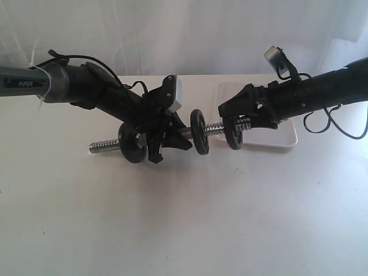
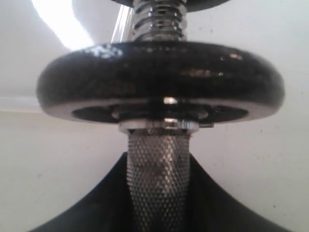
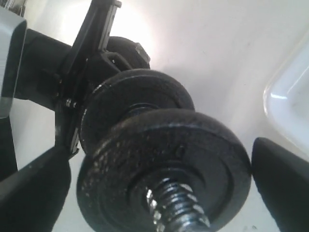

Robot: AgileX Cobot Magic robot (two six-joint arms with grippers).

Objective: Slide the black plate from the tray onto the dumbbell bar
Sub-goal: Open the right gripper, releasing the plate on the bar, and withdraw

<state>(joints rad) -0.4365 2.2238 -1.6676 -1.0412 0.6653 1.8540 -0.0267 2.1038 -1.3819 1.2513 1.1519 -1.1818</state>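
Observation:
My left gripper is shut on the knurled middle of the chrome dumbbell bar, held tilted above the table, its right end higher. In the left wrist view the knurled bar runs between the dark jaws up to a black disc. Three black discs sit on the bar: one left, one right of the grip, and the black plate on the right threaded end. My right gripper stands open around that black plate, its fingers on either side, with a gap on one side.
The white tray lies on the table behind and right of the right gripper, and its rim shows in the right wrist view. Both black arms reach in from the sides. A white backdrop hangs behind the table.

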